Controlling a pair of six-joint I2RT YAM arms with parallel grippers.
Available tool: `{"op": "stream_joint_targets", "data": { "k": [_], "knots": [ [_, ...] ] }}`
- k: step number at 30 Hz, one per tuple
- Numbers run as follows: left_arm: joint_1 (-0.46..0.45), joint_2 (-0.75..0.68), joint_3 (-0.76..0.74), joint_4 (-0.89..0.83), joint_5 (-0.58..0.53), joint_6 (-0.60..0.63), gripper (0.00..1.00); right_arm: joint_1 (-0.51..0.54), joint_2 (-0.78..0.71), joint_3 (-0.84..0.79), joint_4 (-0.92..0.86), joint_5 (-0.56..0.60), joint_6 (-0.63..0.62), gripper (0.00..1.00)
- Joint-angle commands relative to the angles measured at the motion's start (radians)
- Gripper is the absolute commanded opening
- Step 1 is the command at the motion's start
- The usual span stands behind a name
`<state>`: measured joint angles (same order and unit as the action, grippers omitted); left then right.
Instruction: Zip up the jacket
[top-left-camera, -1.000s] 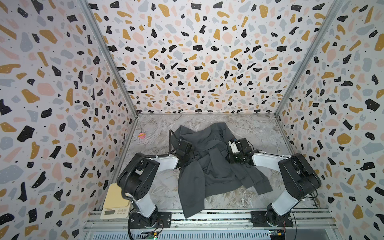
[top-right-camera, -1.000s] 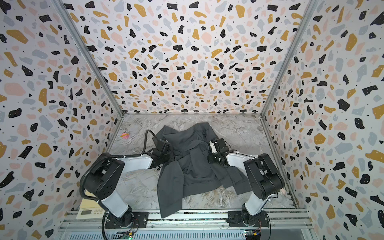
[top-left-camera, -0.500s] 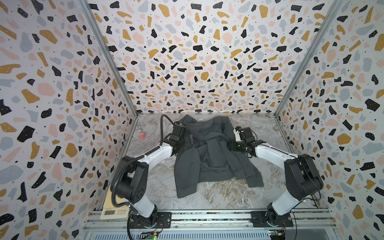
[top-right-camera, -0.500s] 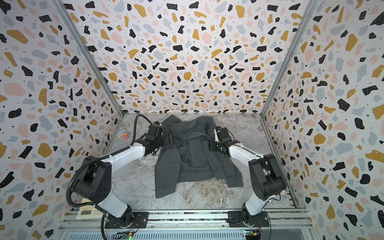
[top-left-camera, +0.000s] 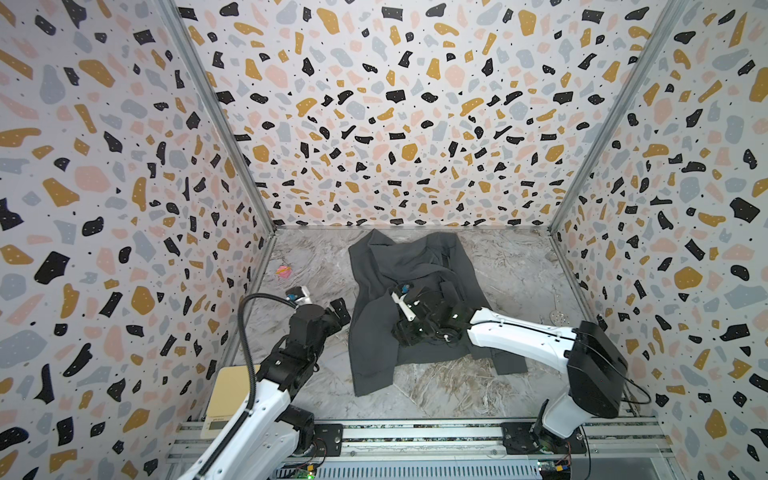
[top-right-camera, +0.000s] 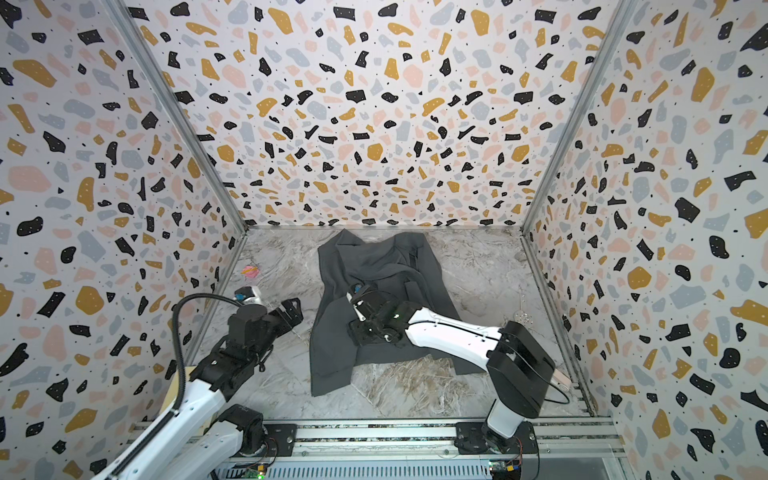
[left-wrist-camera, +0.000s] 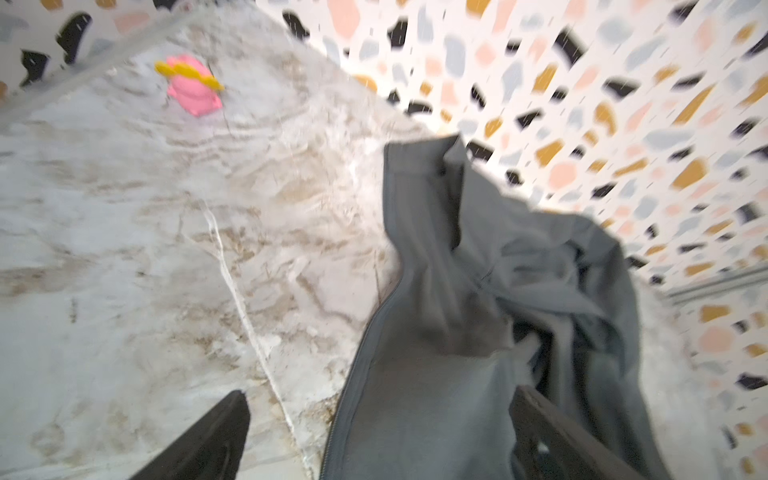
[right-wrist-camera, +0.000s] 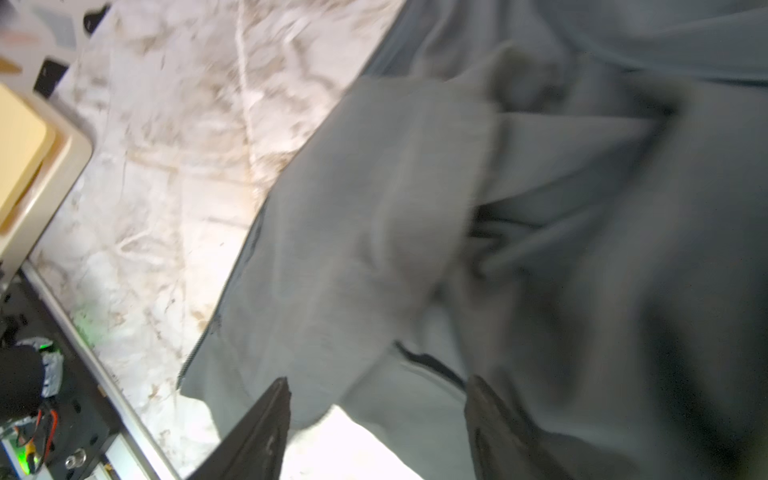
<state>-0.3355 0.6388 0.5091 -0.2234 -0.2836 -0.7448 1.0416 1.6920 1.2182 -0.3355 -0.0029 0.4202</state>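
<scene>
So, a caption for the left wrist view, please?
Left gripper, jaws open, near the crumpled jacket; a pink toy lies beyond.

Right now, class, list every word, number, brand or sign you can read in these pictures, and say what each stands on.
None can be read.
The dark grey soft fabric jacket shows no logo or label.
The beige weighing scale has a small front panel, too small to read.
The small pink and yellow object bears no writing.

jacket (top-left-camera: 415, 266): mid tabletop (top-left-camera: 511, 270), toward the back wall
left pincer (top-left-camera: 338, 311): just left of the jacket
right pincer (top-left-camera: 401, 330): over the jacket's middle, not touching
toy (top-left-camera: 283, 271): back left, well apart
scale (top-left-camera: 232, 382): front left corner
</scene>
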Motion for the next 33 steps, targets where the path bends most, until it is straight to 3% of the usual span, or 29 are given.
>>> {"op": "stream_joint_targets", "data": {
  "k": [1, 5, 11, 17, 24, 26, 28, 29, 31, 33],
  "knots": [
    [0.007, -0.119, 0.003, -0.067, -0.116, -0.063, 0.99, 0.092, 0.067, 0.084, -0.072, 0.056, -0.007, 0.68],
    [0.008, -0.199, 0.066, -0.134, -0.154, -0.061, 1.0, 0.224, 0.132, 0.139, -0.053, 0.086, -0.09, 0.7],
    [0.007, -0.236, 0.139, -0.202, -0.186, -0.043, 1.0, 0.339, 0.255, 0.225, -0.145, 0.155, -0.205, 0.74],
    [0.007, -0.276, 0.123, -0.233, -0.178, -0.083, 1.0, 0.376, 0.292, 0.181, -0.121, 0.158, -0.309, 0.75],
    [0.008, -0.291, 0.067, -0.204, -0.069, -0.178, 1.0, 0.364, 0.268, 0.032, 0.015, 0.209, -0.393, 0.79],
    [0.008, -0.284, 0.053, -0.2, -0.043, -0.199, 1.0, 0.358, 0.281, 0.018, 0.031, 0.215, -0.411, 0.73],
    [0.007, -0.274, 0.037, -0.2, -0.017, -0.214, 1.0, 0.345, 0.285, -0.008, 0.061, 0.215, -0.416, 0.6],
    [0.007, -0.269, 0.029, -0.204, -0.009, -0.22, 1.0, 0.336, 0.283, -0.021, 0.076, 0.197, -0.414, 0.51],
    [0.007, -0.254, 0.009, -0.203, 0.018, -0.229, 1.0, 0.318, 0.264, -0.058, 0.123, 0.186, -0.385, 0.21],
    [0.007, -0.238, -0.015, -0.197, 0.05, -0.235, 0.99, 0.301, 0.23, -0.106, 0.178, 0.175, -0.357, 0.07]
  ]
}}
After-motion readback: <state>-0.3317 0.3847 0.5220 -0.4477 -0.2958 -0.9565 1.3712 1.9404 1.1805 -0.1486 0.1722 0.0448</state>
